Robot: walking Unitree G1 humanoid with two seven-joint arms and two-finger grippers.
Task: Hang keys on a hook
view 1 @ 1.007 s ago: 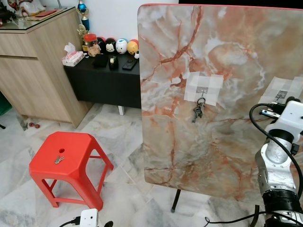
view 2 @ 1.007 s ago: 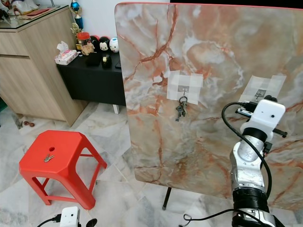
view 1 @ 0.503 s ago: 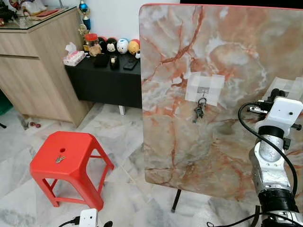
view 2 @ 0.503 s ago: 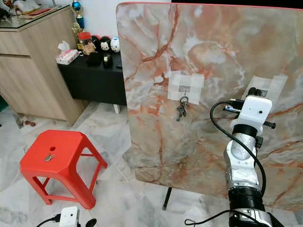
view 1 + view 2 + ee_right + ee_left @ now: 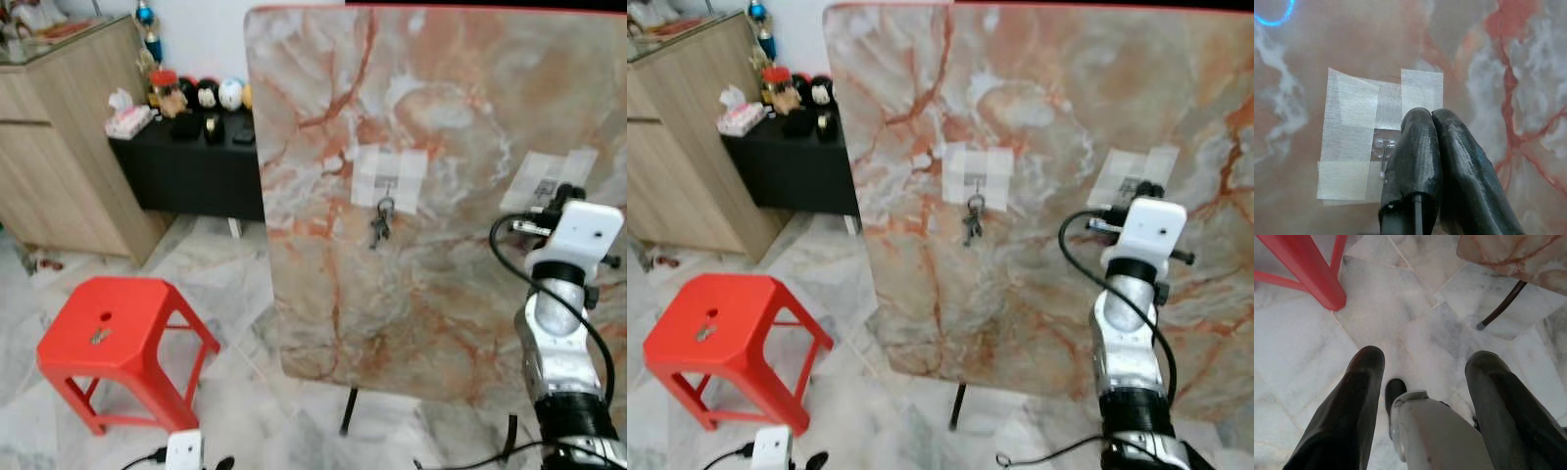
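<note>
A bunch of keys [image 5: 380, 227] hangs from a hook on a taped patch [image 5: 389, 179] in the middle of the upright marble board [image 5: 431, 108]. A second taped patch [image 5: 547, 181] with a clear hook [image 5: 1383, 152] sits further right on the board. My right gripper [image 5: 1431, 117] is raised just in front of that patch, fingers shut together with nothing seen between them. A few more keys lie on the red stool [image 5: 137, 313] at the lower left. My left gripper [image 5: 1426, 357] hangs open low over the floor.
A wooden cabinet [image 5: 59, 147] and a low black table [image 5: 186, 166] with small toys stand at the back left. The board rests on a thin dark leg [image 5: 348, 426]. A black cable [image 5: 505, 264] loops beside my right forearm. Marble floor lies between stool and board.
The whole picture has shifted left and blurred, so the camera has moved. My right gripper stays raised by the right-hand patch. The keys still hang on the middle hook.
</note>
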